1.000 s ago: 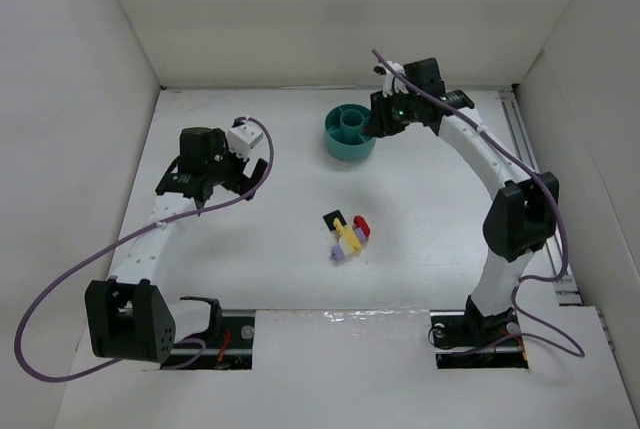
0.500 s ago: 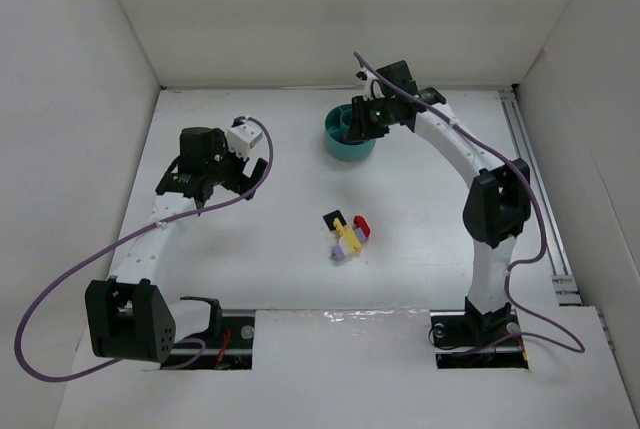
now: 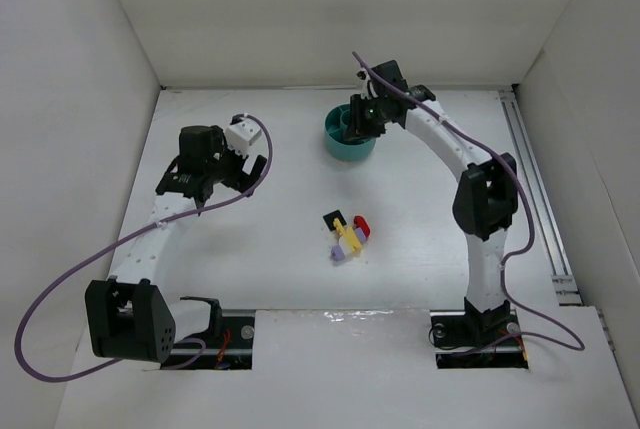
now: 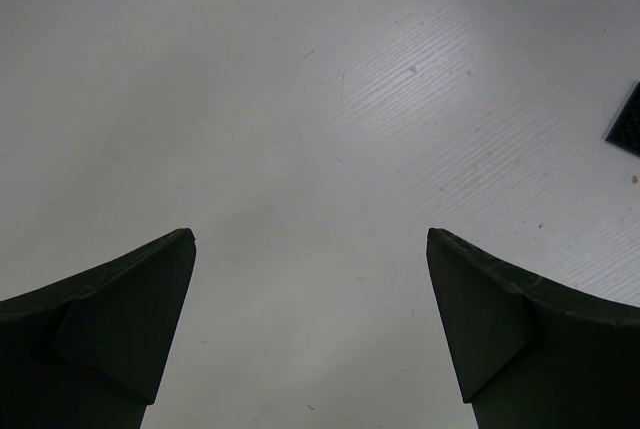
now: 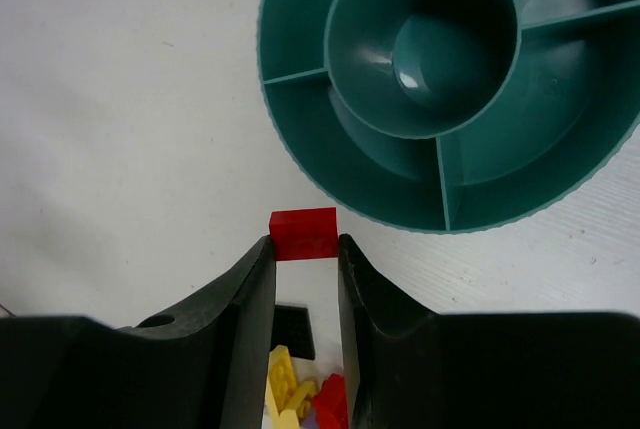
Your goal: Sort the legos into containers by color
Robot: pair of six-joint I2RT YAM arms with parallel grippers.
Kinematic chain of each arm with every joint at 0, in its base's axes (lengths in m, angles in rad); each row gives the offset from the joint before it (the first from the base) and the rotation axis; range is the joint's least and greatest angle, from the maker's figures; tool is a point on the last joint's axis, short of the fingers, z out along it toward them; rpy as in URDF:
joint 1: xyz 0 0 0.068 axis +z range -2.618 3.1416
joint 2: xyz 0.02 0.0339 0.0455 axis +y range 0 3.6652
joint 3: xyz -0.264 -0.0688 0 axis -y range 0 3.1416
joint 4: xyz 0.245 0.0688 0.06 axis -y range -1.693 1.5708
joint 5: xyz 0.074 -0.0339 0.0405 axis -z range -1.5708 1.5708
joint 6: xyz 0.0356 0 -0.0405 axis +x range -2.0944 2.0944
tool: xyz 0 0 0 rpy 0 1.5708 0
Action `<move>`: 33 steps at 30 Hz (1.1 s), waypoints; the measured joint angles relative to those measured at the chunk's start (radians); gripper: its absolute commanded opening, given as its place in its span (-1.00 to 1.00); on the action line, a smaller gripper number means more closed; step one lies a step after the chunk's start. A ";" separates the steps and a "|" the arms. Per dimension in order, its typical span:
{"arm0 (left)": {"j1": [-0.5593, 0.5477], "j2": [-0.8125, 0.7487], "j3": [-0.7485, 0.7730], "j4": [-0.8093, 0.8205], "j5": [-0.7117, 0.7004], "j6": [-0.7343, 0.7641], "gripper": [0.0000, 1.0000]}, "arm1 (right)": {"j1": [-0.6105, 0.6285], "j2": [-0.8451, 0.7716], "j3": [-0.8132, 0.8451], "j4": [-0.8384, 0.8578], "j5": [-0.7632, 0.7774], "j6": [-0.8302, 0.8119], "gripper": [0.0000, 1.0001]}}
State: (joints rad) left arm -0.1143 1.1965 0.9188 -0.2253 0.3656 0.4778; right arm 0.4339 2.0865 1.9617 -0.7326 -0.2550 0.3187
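My right gripper (image 5: 304,242) is shut on a small red lego (image 5: 303,230), held in the air just short of the teal dish's rim (image 5: 300,154). The dish's wedge compartments and its central cup (image 5: 425,44) show nothing inside. From above, the right gripper (image 3: 358,125) hangs over the dish (image 3: 350,150). On the table lie a black lego (image 3: 332,219), a red one (image 3: 361,226), a yellow one (image 3: 348,237) and a pale purple one (image 3: 340,252). My left gripper (image 3: 205,189) is open over bare table at the left, its fingers (image 4: 130,299) wide apart.
White walls enclose the table on three sides. A rail (image 3: 535,179) runs along the right edge. A purple cable (image 3: 60,289) loops off the left arm. A dark corner of something (image 4: 626,124) shows at the right edge of the left wrist view.
My right arm has swung left, carrying the red lego from the dish's right side to above the dish. The left arm and the pile of legos have not moved.
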 measured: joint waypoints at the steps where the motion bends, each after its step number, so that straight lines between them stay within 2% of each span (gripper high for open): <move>1: 0.000 0.000 0.000 0.000 0.000 0.000 1.00 | 0.000 0.006 0.000 -0.004 0.006 0.006 -0.97; 14: 0.000 0.000 0.000 0.011 0.000 -0.004 1.00 | 0.011 0.050 0.034 -0.026 0.067 0.056 -0.97; 19: 0.000 0.000 0.000 0.017 0.000 -0.008 1.00 | 0.012 0.068 0.052 -0.024 0.084 0.068 -0.88; 27: 0.000 0.000 0.000 0.019 0.000 -0.007 1.00 | 0.012 0.070 0.053 -0.022 0.114 0.078 -0.59; 30: 0.000 0.000 0.000 0.020 0.000 -0.007 1.00 | 0.012 0.070 0.053 -0.019 0.117 0.078 -0.36; 31: 0.000 0.000 -0.001 0.020 0.000 -0.007 1.00 | 0.012 0.070 0.053 -0.019 0.118 0.078 -0.21; 33: 0.000 0.000 -0.003 0.020 0.000 -0.004 1.00 | 0.012 0.070 0.053 -0.018 0.118 0.079 -0.17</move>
State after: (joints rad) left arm -0.1143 1.1965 0.9161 -0.2050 0.3656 0.4740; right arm 0.4461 2.1567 2.0144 -0.7509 -0.1368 0.3973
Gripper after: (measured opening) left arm 0.997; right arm 0.399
